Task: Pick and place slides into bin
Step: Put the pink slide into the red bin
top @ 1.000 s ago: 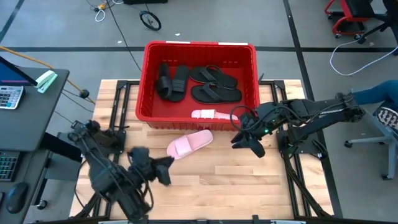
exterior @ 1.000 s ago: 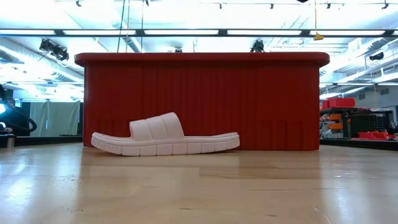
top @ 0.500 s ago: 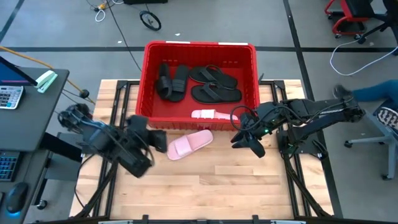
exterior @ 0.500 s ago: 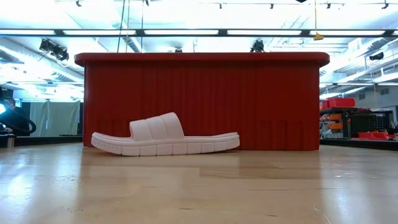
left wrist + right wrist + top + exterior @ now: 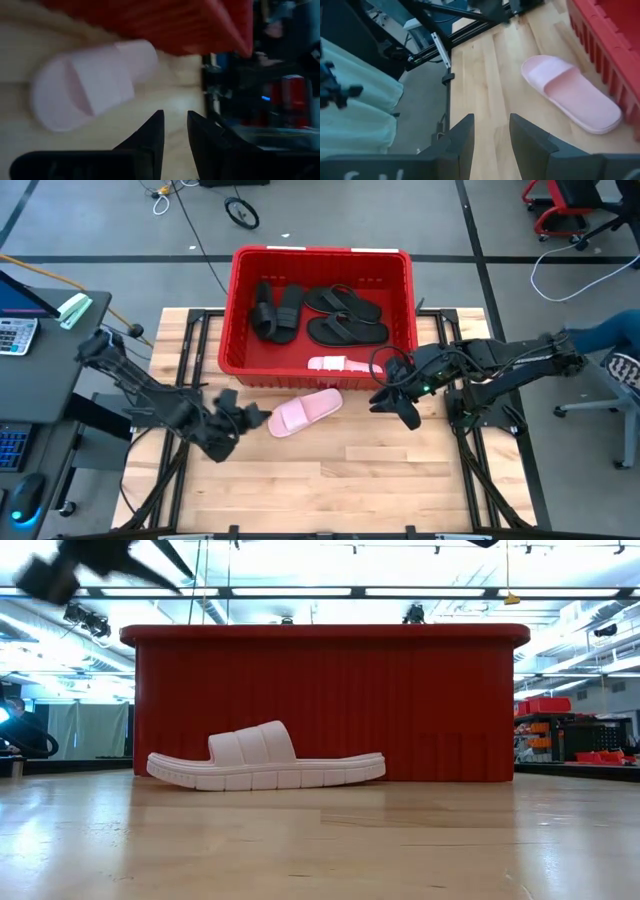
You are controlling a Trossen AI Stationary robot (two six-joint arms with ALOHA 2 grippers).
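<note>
One pale pink slide (image 5: 305,411) lies sole down on the wooden table, just before the red bin's front wall (image 5: 300,375). It also shows in the low view (image 5: 265,762) and in both wrist views (image 5: 90,85) (image 5: 572,95). In the bin lie the other pink slide (image 5: 340,364), two black wide-strap slides (image 5: 275,310) and two black flip-flops (image 5: 346,316). My left gripper (image 5: 252,420) hovers just left of the table slide, with a narrow gap between its fingers, touching nothing. My right gripper (image 5: 395,405) hovers right of the slide, narrowly open and empty.
The bin's wall (image 5: 325,705) stands right behind the slide. Black frame rails (image 5: 190,380) run along the table's left and right sides. A desk with a keyboard and calculator (image 5: 20,330) stands left of the table. There is bare wood near the front edge (image 5: 330,490).
My left gripper has swung from the table's near left down and toward the pink slide, and its fingers now point at the slide's left end. It now shows, blurred, at the top left of the low view. The slide has not moved.
</note>
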